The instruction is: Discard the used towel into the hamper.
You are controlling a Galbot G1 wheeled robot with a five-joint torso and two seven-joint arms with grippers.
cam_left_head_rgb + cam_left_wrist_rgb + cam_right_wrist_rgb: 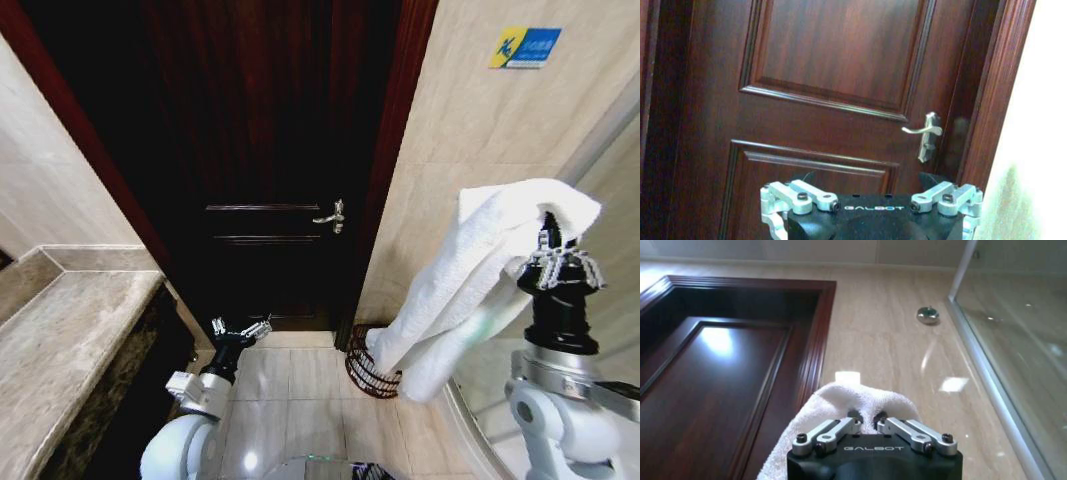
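Note:
My right gripper [556, 240] is raised at the right of the head view, shut on the top fold of a white towel [480, 270]. The towel hangs down in a long drape, and its lower end reaches the hamper [365, 375], a small dark wire basket on the floor by the door frame. Whether the end lies inside the hamper I cannot tell. In the right wrist view the towel [853, 400] bulges between the closed fingers of the right gripper [867, 417]. My left gripper [240, 327] is held low before the door, open and holding nothing.
A dark wooden door [270, 150] with a silver handle [331, 215] stands closed ahead. A marble counter [60, 340] runs along the left. A glass shower wall [600, 200] is at the right. Pale floor tiles [290, 390] lie between the arms.

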